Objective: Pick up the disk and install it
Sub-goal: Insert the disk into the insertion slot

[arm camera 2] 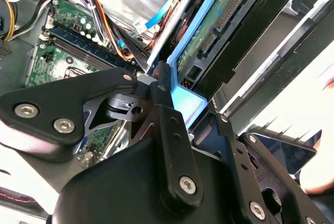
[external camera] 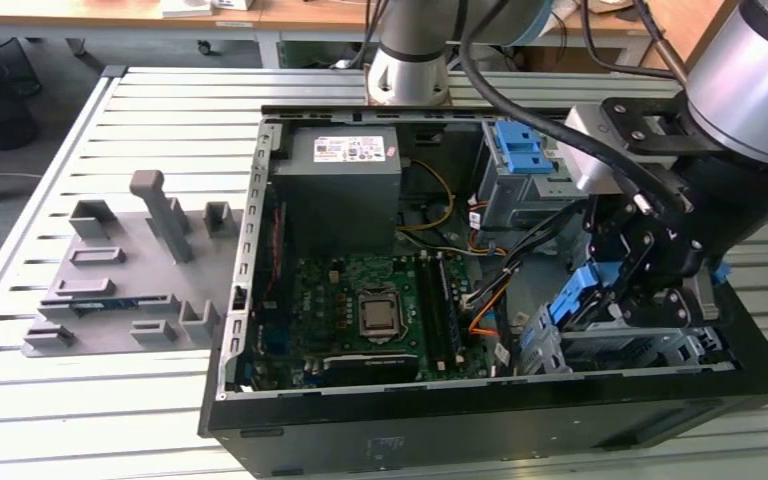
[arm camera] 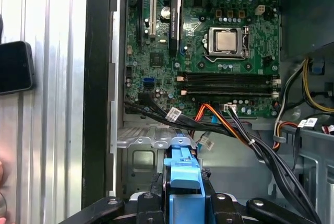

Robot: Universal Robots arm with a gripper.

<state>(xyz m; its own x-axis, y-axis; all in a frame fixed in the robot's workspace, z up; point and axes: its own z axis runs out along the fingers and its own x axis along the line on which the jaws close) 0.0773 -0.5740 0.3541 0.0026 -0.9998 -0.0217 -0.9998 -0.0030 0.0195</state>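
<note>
**benchrat:** Quick one, where's the disk [external camera: 576, 296] right now? I'm staring at the open computer case [external camera: 243, 300] and can't place it.

**coil_tom:** Lower right of the exterior frame, at the end of the case toward the exterior view's right. It isn't lying on anything, the gripper [external camera: 628, 290] has it. The fingers [arm camera 2: 167, 110] are pressed in on the blue bracket around the drive, so it's a pinch, not spread.

**benchrat:** Why hold it up on edge like that?

**coil_tom:** My guess is the grey drive cage [external camera: 631, 348] right under it takes the drive edge-first, so tipping it up lines the bracket up with the opening. In the second wrist view you can see the drive's green circuit side and its connector. I reckon that end is meant to sit within reach of the cables [arm camera: 245, 135] running past the motherboard [external camera: 364, 300].

**benchrat:** So is it in the cage already?

**coil_tom:** Can't tell for sure. In the first wrist view the blue bracket sits dead centre in the gripper, with the cage's grey plate just beyond. To me it looks like it's at the mouth, not seated.
</note>
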